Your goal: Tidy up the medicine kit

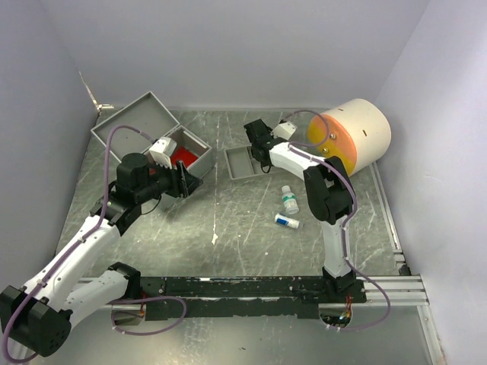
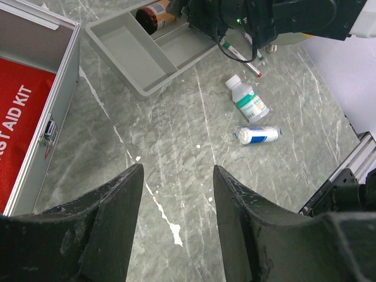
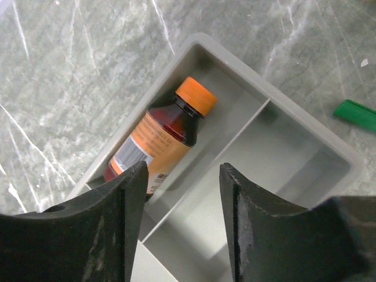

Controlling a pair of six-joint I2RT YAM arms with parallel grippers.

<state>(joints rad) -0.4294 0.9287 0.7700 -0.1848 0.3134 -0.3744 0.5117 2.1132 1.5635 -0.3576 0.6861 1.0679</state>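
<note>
Syrup bottle (image 3: 155, 138), brown with an orange cap, lies on its side in the long compartment of the grey tray (image 3: 305, 120), a pose that suits the narrow slot; the neighbouring compartments that show are bare. Right gripper (image 3: 182, 176) hangs directly above it, jaws spread and holding nothing, probably placed to work this slot. Left gripper (image 2: 177, 176) hovers over the table (image 2: 176, 106) beside the open first aid case (image 2: 61, 88), jaws likewise apart and empty, seemingly leaving the tray to the other arm. Outside the tray lie a small white bottle (image 2: 249, 100) and what may be a bandage roll (image 2: 258, 135), both yet to be sorted
</note>
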